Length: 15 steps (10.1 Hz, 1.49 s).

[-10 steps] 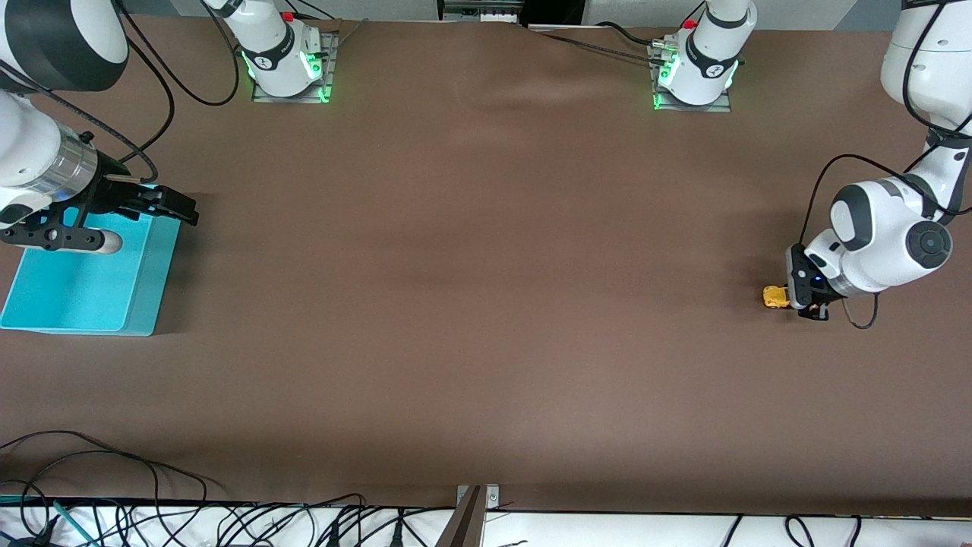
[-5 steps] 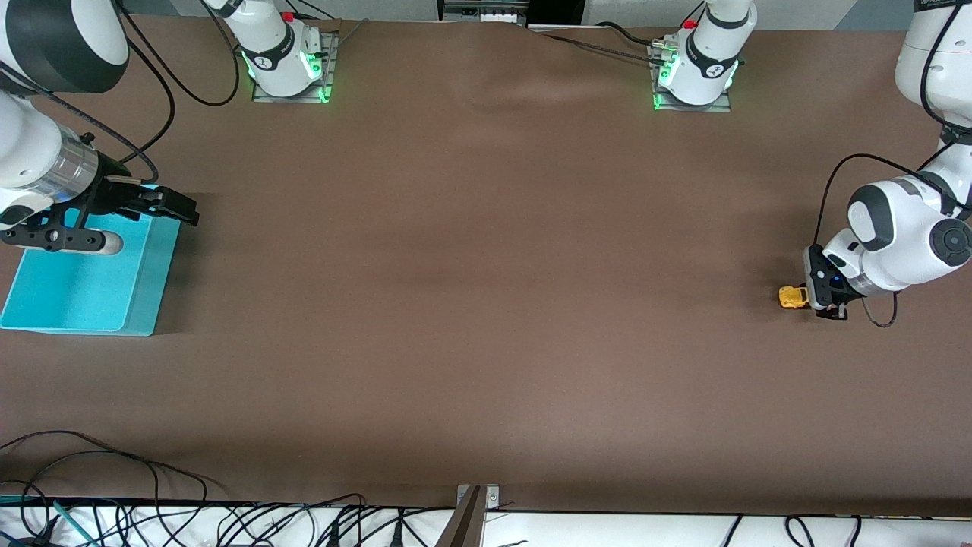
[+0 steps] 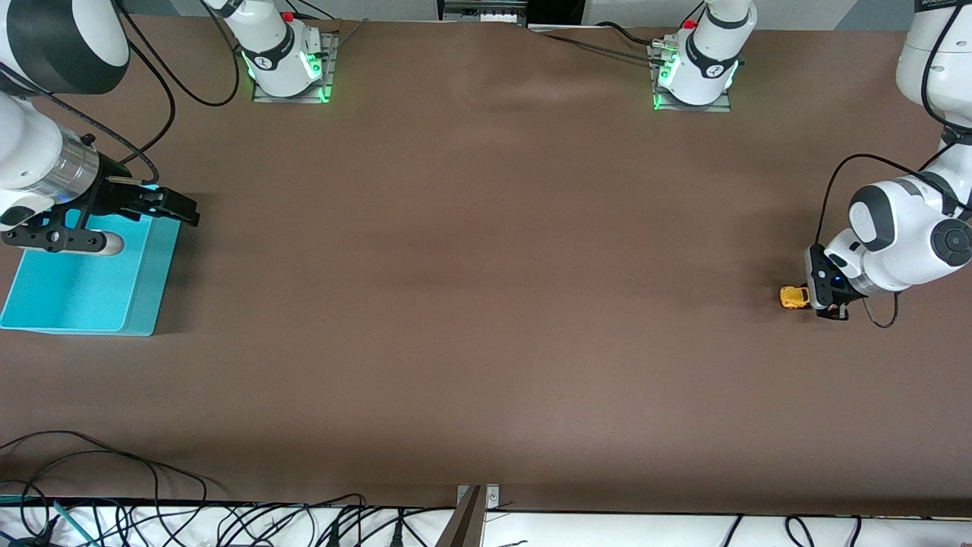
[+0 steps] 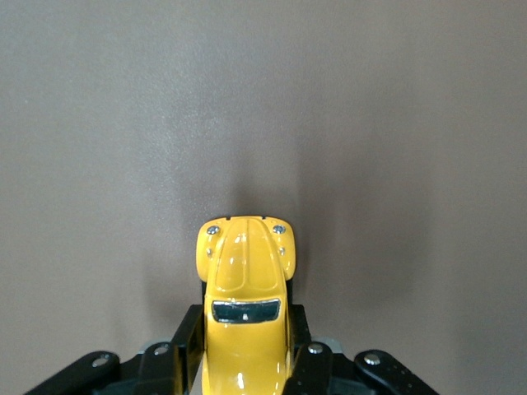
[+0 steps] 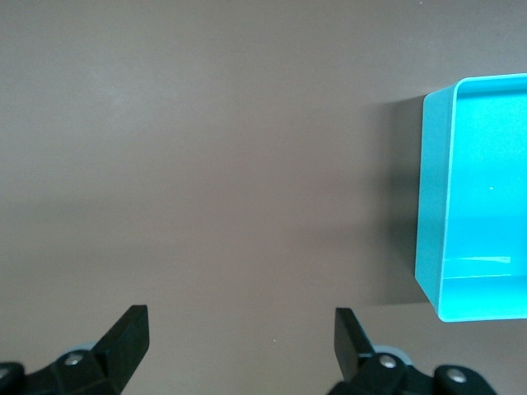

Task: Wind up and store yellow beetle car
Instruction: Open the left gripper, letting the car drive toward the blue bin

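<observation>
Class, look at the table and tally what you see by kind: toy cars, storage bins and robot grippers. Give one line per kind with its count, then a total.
Toy cars: 1, the yellow beetle car clamped in the left gripper.
Storage bins: 1, the turquoise bin at the right arm's end.
Grippers: 2, the left gripper and the open right gripper.
Total: 4

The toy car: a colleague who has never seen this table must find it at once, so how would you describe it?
Look along the brown table to the left arm's end, where the left gripper is down at the surface. Shut between its fingers is the toy car, with a rounded beetle body. It is the only small yellow thing there; the blue tray sits at the right arm's end.
</observation>
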{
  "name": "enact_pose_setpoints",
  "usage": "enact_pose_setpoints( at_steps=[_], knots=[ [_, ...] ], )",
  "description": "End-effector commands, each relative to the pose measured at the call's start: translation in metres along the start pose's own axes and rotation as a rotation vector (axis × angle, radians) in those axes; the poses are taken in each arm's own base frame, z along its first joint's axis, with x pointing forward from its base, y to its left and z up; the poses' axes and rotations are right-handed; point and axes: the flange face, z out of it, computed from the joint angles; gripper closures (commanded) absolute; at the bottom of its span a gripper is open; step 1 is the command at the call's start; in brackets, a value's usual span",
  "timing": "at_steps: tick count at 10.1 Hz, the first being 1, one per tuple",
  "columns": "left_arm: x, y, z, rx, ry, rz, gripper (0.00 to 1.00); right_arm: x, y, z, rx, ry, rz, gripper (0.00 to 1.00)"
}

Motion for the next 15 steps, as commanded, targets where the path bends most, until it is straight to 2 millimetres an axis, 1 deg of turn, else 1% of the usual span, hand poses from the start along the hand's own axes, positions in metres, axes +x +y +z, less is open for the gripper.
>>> enact_pose_setpoints(
  at_steps=[1,3,5,7,8,10,11,13,15],
  knots=[
    [-0.018,-0.007,0.003,-0.028,-0.008,0.010,0.00,-0.001,0.001,-0.004,0.006,-0.006,0.007,0.00],
    [-0.022,-0.018,-0.040,-0.100,0.004,-0.022,0.00,-0.001,0.001,-0.004,0.006,-0.006,0.007,0.00],
    [-0.026,-0.028,-0.073,-0.149,0.010,-0.030,0.00,-0.001,0.001,-0.004,0.005,-0.007,0.007,0.00],
    [-0.024,-0.023,-0.113,-0.163,-0.007,-0.173,0.00,-0.001,0.001,-0.003,0.005,-0.007,0.007,0.00],
    [-0.018,-0.024,-0.131,-0.154,-0.012,-0.210,0.00,-0.001,0.001,-0.003,0.005,-0.007,0.007,0.00],
    [-0.003,-0.036,-0.166,-0.177,-0.009,-0.256,0.00,-0.001,0.001,-0.003,0.004,-0.009,0.005,0.00],
    [0.008,-0.040,-0.181,-0.201,-0.009,-0.295,0.00,-0.001,0.001,-0.002,0.004,-0.010,0.002,0.00],
    [0.040,-0.048,-0.218,-0.240,-0.002,-0.329,0.00,-0.001,0.001,-0.001,0.004,-0.012,-0.002,0.00],
    [0.069,-0.053,-0.240,-0.261,-0.001,-0.370,0.00,0.001,0.002,0.002,0.004,-0.018,-0.004,0.00]
  ],
)
